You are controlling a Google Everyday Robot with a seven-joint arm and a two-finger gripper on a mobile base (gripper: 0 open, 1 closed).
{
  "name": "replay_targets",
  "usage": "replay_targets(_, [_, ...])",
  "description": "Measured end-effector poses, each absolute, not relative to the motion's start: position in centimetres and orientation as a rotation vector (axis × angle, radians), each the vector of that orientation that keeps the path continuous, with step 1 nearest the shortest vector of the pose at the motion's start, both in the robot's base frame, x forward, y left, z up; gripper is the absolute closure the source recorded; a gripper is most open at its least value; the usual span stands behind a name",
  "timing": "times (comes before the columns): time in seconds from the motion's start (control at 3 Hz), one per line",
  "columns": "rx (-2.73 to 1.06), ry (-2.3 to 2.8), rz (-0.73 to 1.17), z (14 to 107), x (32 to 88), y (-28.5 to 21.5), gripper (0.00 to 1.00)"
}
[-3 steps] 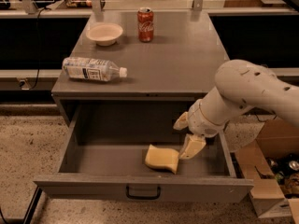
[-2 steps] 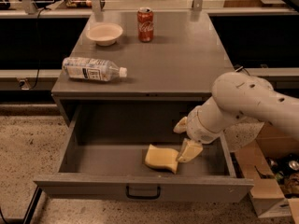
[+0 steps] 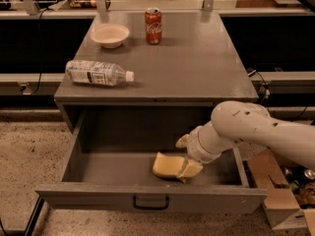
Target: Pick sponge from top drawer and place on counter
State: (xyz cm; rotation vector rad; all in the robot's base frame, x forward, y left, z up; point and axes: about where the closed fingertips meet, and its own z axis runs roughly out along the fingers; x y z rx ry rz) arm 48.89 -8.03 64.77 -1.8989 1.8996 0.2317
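Note:
The pale yellow sponge point(image 3: 167, 165) lies on the floor of the open top drawer point(image 3: 98, 193), right of centre and near the front panel. My gripper point(image 3: 184, 156) reaches down into the drawer from the right on the white arm. Its cream fingers are apart: one fingertip point(image 3: 181, 141) stands just behind the sponge, the other lies over the sponge's right front part. The sponge rests on the drawer floor. The grey counter point(image 3: 197, 68) is above the drawer.
On the counter a plastic water bottle point(image 3: 96, 73) lies on its side at the left front, a white bowl point(image 3: 110, 35) and a red soda can point(image 3: 153, 26) stand at the back. A cardboard box point(image 3: 278, 200) sits on the floor to the right.
My gripper has moved left and down onto the sponge's right end; earlier it was just right of the sponge. The sponge has not moved.

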Motion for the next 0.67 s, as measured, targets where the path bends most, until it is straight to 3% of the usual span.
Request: replay_targets(0.67, [-1.946,1.891,0.312,61.1,48.6,-7.8,0.31])
